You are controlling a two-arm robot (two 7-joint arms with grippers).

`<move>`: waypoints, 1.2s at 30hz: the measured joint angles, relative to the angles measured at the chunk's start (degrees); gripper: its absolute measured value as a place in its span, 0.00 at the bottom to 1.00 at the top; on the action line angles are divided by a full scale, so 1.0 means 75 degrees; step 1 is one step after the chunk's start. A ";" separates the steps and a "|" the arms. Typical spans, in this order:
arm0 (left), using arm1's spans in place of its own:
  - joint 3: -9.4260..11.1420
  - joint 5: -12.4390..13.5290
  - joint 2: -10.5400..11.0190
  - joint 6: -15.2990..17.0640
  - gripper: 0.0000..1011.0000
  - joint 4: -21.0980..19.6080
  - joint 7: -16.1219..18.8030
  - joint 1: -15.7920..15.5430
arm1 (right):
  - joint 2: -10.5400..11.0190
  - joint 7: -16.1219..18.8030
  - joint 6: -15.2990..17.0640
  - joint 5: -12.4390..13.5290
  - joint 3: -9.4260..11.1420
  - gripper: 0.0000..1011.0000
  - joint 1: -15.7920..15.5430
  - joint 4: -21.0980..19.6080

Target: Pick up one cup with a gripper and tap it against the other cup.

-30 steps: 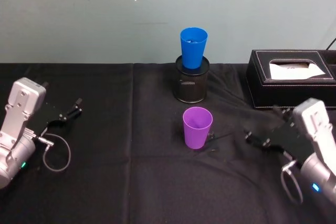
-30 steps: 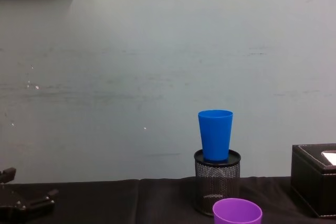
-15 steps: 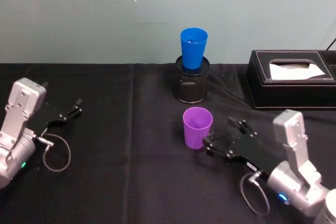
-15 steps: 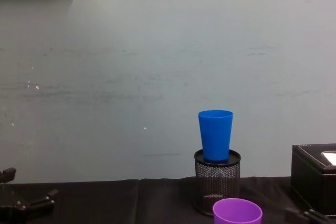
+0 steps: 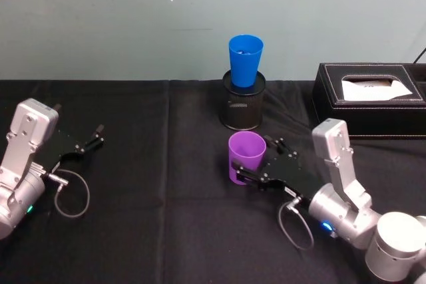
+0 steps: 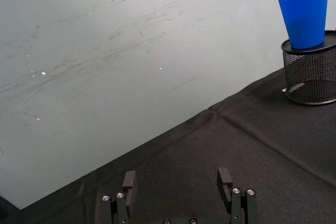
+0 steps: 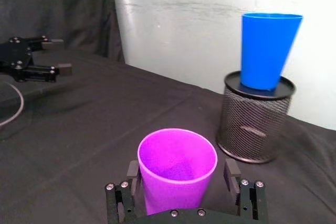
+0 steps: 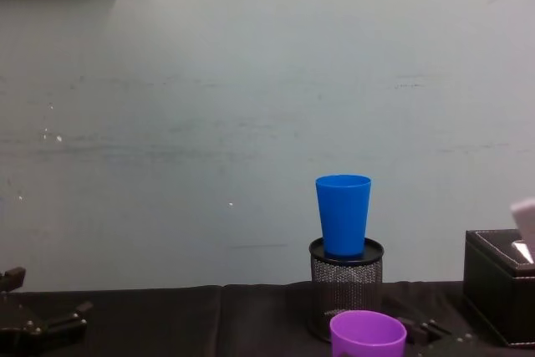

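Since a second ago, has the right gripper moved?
Yes. The right gripper has swung left, away from the tissue box, and now straddles the purple cup.

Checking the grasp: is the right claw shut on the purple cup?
Open: the right claw straddles the purple cup, with a gap showing on one side.

Far cup (image 5: 245, 60) stands atop holder (image 5: 242, 109), behind near cup (image 5: 245, 157).

The black-draped tabletop (image 5: 166, 231) carries a mesh pen holder (image 5: 243, 110), the purple cup (image 5: 245, 157) just before it, a black tissue box (image 5: 369, 108) right of it.
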 joint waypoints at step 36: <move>0.0000 0.0000 0.0000 0.0000 0.99 0.0000 0.0000 0.0000 | -0.0061 0.0217 0.1649 -0.0092 0.0795 0.73 -0.0132 -0.1501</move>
